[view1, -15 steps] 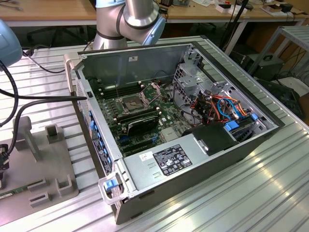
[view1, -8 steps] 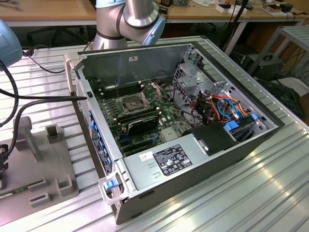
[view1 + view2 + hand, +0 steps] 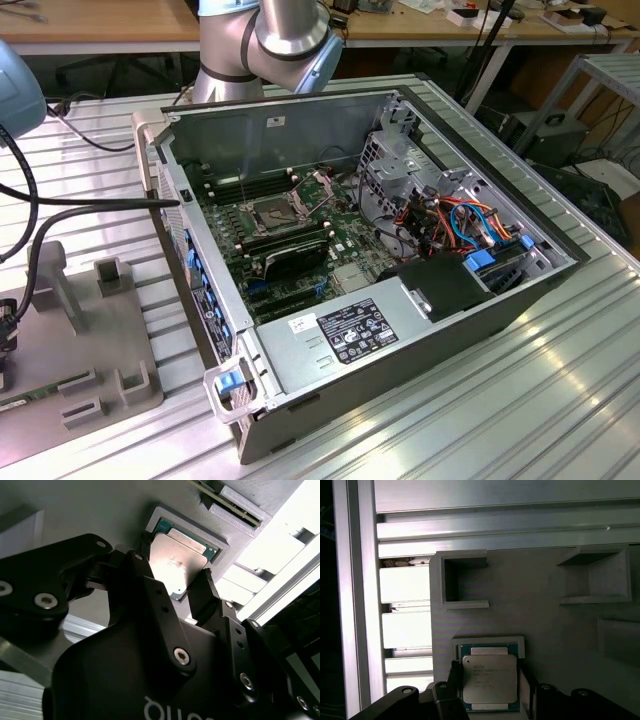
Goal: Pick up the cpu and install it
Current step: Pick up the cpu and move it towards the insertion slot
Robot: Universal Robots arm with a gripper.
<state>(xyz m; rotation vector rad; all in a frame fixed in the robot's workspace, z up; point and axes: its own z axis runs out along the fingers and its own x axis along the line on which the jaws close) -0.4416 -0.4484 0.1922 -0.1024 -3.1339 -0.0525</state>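
**Operator:** Report the location of the cpu (image 3: 489,685).

**Technician:** The cpu lies flat, grey lid up, in a shallow nest (image 3: 487,641) on the grey holder plate (image 3: 560,630). In both wrist views it is directly ahead of the pincer (image 3: 489,672), between the pincer's two sides and centred on its closing line.

**Operator:** Report the state of the pincer.

**Technician:** The pincer straddles the cpu at two opposite edges. I cannot tell whether it is pinching the cpu or stands spread just beside those edges. The cpu is seated in the nest, not lifted.

**Operator:** Report the alignment.

**Technician:** The cpu is close to square, and its edges run square to the pincer. By my judgement the closing line crosses it edge to edge, with no skew apparent.

**Operator:** Locate the installation point.

**Technician:** Read the exterior view from its left. First comes the holder plate (image 3: 100,330), resting on the slatted bench (image 3: 450,420). Next is the open computer case (image 3: 300,130). Inside the case is the socket (image 3: 275,212), whose frame appears hinged open. By my judgement the socket is well apart from the pincer, off to one side of the plate. A single arm (image 3: 270,40) serves the station, so no choice of nearer arm arises.
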